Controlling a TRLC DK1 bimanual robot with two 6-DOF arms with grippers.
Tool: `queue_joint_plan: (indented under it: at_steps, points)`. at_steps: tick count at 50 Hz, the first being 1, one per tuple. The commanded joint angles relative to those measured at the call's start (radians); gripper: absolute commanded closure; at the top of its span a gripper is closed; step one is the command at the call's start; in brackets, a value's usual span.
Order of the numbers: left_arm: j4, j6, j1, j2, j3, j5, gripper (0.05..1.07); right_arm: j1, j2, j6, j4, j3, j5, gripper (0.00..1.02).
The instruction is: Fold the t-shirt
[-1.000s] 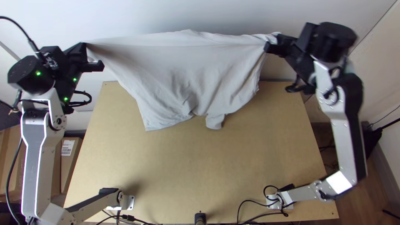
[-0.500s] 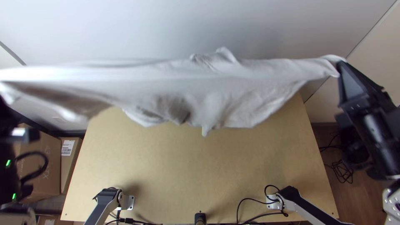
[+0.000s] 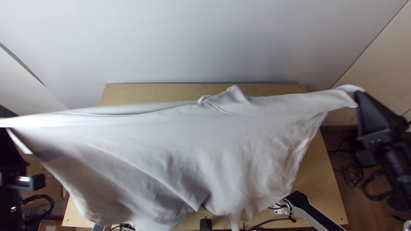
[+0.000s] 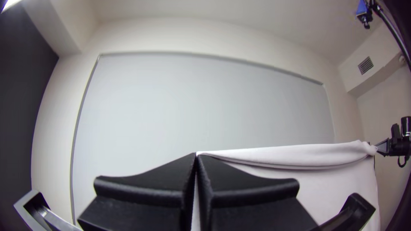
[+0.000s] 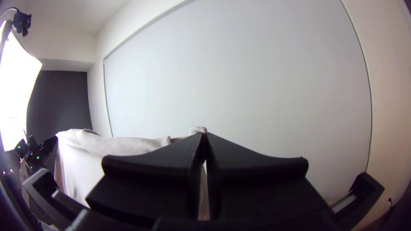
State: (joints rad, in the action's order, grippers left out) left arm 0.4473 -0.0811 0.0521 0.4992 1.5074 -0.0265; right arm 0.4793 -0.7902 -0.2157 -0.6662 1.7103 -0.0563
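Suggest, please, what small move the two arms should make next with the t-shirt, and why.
I would probably lower the t-shirt evenly onto the table: the left gripper and right gripper each pinch an end of its upper edge, which stretches between them, with the cloth hanging below.

Pale Walls (image 4: 53,119) Surrounded Wooden Table (image 3: 145,94)

A broad grey panel (image 4: 201,98) with a thin frame spanned the wall in the left wrist view, with a slatted vent (image 4: 365,65) high to one side and a dark grey surface (image 4: 21,94) at the other. In the right wrist view, a bright white panel (image 5: 17,85) glared near the view's edge. Seen from above, brown flooring (image 3: 351,199) lay beside the table, strewn with loose dark cables (image 3: 353,176).
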Motion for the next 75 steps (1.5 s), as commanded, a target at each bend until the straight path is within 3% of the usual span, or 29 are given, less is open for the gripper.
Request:
queue_joint_plan:
  at_steps: [1,6,15,26,34,41,57,75]
  points:
    - [0.004,-0.036,0.017,-0.083,-0.197,-0.047,1.05,0.015,0.051,-0.022,0.037,-0.187,-0.076,1.00]
    - [-0.007,-0.036,0.011,-0.157,-0.449,-0.016,1.05,0.015,0.086,-0.071,0.076,-0.426,-0.071,1.00]
    - [0.011,-0.071,-0.041,-0.209,-0.826,0.065,1.05,0.007,0.103,-0.132,0.270,-0.830,0.015,1.00]
    - [-0.303,-0.080,-0.098,0.044,-1.023,0.048,1.05,-0.120,-0.159,-0.152,0.559,-0.985,0.099,1.00]
    - [-0.522,-0.094,-0.112,0.364,-0.978,0.059,1.05,-0.206,-0.452,-0.143,0.734,-0.923,0.119,1.00]
    - [-0.622,-0.094,-0.113,0.650,-0.859,0.062,1.05,-0.249,-0.673,-0.125,0.784,-0.799,0.122,1.00]
    - [-0.688,-0.151,-0.070,1.147,-0.533,0.088,1.05,-0.321,-1.061,-0.085,0.798,-0.475,0.122,1.00]
    - [-0.665,-0.167,-0.054,1.512,-0.176,0.082,1.05,-0.338,-1.371,-0.088,0.715,-0.107,0.113,1.00]
